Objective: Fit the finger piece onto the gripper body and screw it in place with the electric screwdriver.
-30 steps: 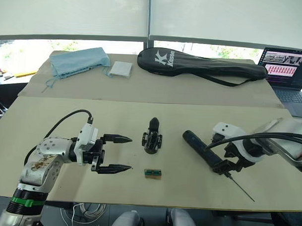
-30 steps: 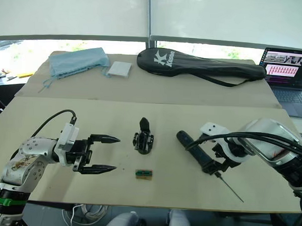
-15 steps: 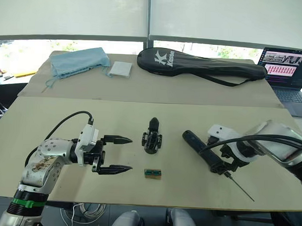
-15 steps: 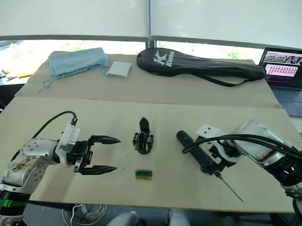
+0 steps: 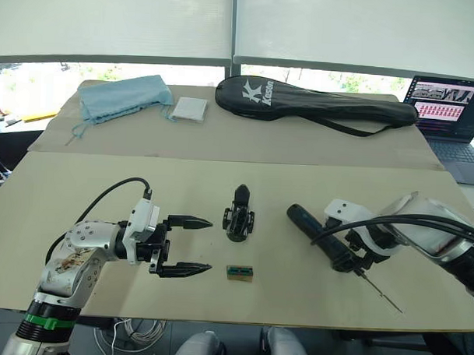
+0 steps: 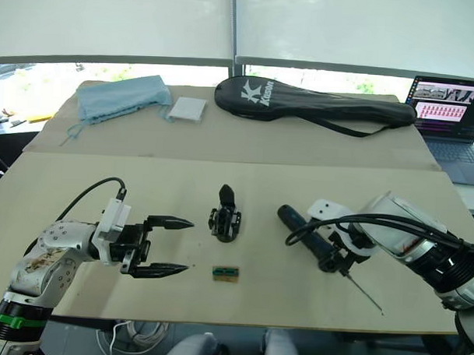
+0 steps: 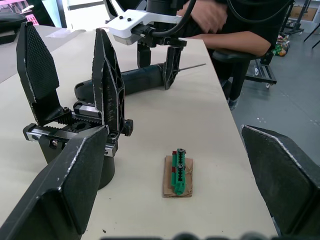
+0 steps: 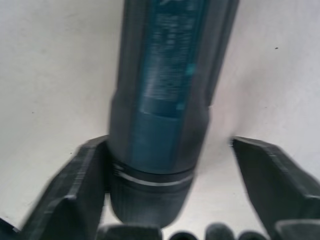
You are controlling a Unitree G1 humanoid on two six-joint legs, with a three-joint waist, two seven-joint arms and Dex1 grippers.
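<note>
Over the last second the left gripper (image 5: 193, 244) has crept a bit toward the middle of the table and the right gripper (image 5: 349, 254) has settled lower around the screwdriver (image 5: 322, 237), which itself hasn't budged. Right gripper first: its fingers are spread, one on each side of the barrel, with a gap visible on at least one side in the right wrist view, so it's straddling, not gripping yet. The screwdriver lies flat with its thin bit pointing toward the near right edge. Best move, I'd say, is to center the barrel between the fingers before closing, since it's round and will probably roll or twist if one pad hits first, and to grab near the bit end for control. Left gripper is wide open and empty, hovering just left of the gripper body (image 5: 239, 215), which sits mid-table with two fingers sticking up. A small green block (image 5: 239, 273) lies just in front of it. I can't pick out a separate finger piece anywhere. The left wrist view adds what the head views hide: the body's toothed rack (image 7: 67, 131) up close and a person's arm (image 7: 227, 37) past the far edge.
</note>
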